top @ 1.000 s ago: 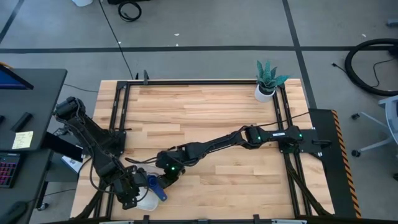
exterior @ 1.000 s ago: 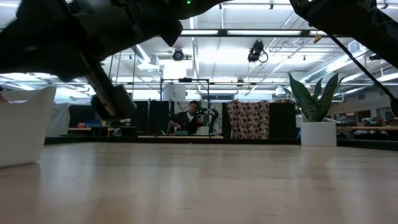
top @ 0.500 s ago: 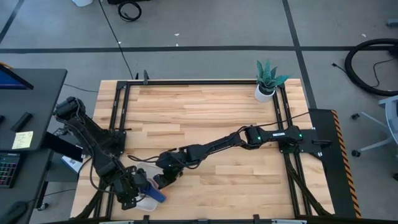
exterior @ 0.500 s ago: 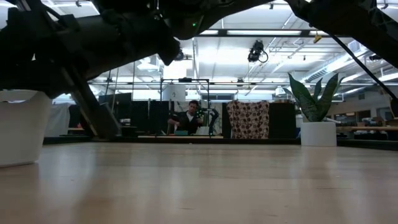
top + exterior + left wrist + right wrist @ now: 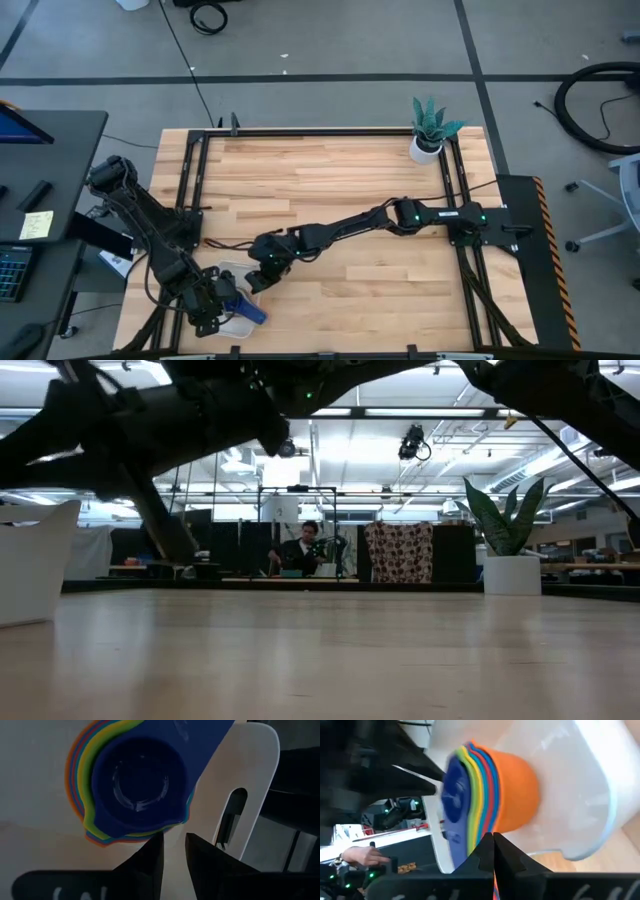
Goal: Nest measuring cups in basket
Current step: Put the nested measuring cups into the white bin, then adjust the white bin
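Now your cups [image 5: 135,790] sit nested in the basket [image 5: 255,765], dark blue innermost, just beyond the left pincer [image 5: 172,847], whose tips stand slightly apart and pinch nothing. Your right pincer [image 5: 493,840] is pressed together, empty, just beside the basket's wall, level with the orange outermost cup. Both hover at the worktop's [image 5: 340,180] near left corner.

Dark blue innermost among the measuring cups [image 5: 137,790], then rims of green, yellow, light blue, red, blue, with orange outermost. White for the basket [image 5: 580,795]. Pale striped wood for the desk [image 5: 330,190]. Green leaves, white pot on the potted plant [image 5: 430,128]. Dark arms throughout.
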`<state>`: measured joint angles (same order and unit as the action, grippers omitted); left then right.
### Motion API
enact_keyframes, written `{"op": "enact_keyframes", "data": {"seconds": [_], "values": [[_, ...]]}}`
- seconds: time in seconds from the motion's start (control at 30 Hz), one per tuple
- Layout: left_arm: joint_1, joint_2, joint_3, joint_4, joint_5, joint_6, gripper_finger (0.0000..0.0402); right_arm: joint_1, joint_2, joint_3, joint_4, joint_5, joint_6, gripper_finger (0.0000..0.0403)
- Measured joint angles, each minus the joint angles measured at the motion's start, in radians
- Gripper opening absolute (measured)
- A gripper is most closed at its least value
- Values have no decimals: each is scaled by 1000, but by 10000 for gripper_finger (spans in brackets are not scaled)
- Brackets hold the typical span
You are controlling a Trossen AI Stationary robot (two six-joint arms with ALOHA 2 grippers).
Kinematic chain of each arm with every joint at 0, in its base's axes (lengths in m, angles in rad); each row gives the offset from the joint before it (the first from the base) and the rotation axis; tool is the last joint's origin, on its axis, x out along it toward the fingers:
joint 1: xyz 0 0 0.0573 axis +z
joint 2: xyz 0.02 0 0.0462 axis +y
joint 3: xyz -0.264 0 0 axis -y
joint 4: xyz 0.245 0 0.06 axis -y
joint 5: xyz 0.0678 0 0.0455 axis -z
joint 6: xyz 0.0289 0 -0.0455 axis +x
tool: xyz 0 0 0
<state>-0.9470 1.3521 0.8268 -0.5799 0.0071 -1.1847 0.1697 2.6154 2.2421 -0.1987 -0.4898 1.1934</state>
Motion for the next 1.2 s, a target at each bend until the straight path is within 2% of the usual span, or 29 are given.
{"op": "enact_keyframes", "data": {"seconds": [0.3,0.57,0.73,0.93,1.2], "values": [[-9,-38,1,-23,46,-16,73,-17,-104,0,-193,27,-120,0],[-74,-151,1,-242,16,-255,9,25,-130,0,-438,48,-127,0],[-129,-148,1,-286,14,-355,7,41,-130,-29,-427,76,-119,0],[-166,-122,1,-293,8,-455,5,35,-130,-81,-309,112,-72,0],[-238,-129,1,-334,-88,-642,4,31,-129,-136,-269,167,-64,0]]}}
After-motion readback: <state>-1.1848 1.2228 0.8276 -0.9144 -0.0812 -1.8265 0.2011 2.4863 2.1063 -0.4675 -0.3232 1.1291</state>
